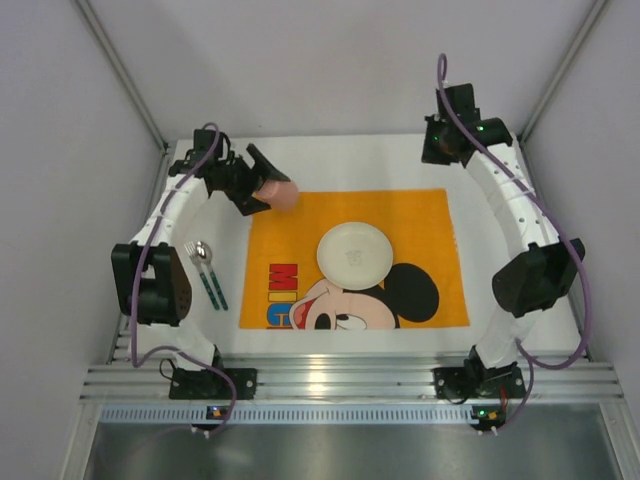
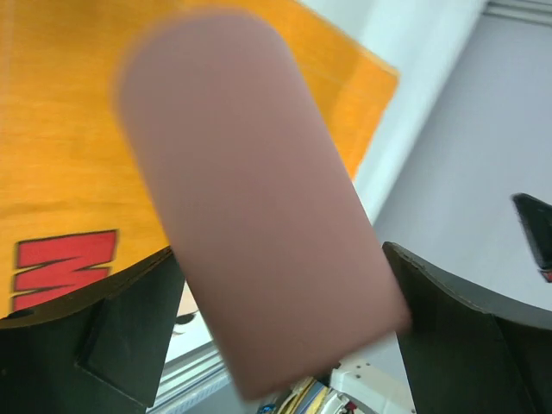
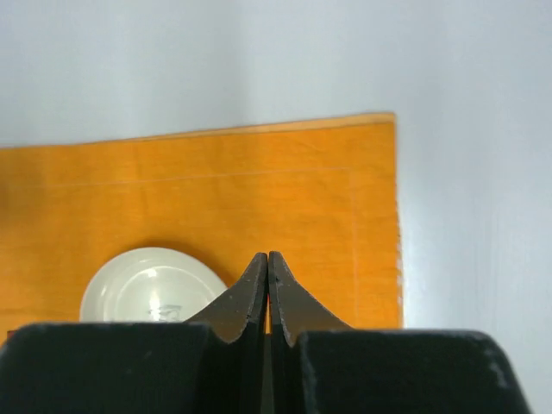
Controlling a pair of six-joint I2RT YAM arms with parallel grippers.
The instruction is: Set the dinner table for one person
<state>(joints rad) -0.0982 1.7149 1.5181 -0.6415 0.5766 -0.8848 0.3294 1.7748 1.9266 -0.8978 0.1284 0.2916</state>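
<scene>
Top external view: the bench (image 1: pixel 350 165) is a flat matte-white top with a ribbed silver rail (image 1: pixel 350 380) along its near edge.
Left arm (image 1: pixel 160 270): folded up the left edge, with the wrist turned inward near the far left corner.
Left fingers (image 2: pixel 466 336): black, spread wide around a pink cup (image 1: pixel 280 192), a smooth matte cylinder with a rounded end, tilted over the placemat's far left corner.
Right arm (image 1: pixel 530 275): arched along the right edge, with the wrist at the far right corner.
Right fingers (image 3: pixel 268 289): black, tapered, pressed together.
Placemat (image 1: pixel 420 230): orange printed rectangle, mid-bench.
Plate (image 1: pixel 354 252): round, glossy white, resting on the placemat.
Fork (image 1: pixel 189 248), spoon (image 1: pixel 202 254): shiny heads and teal handles, lying side by side near the left edge.
</scene>
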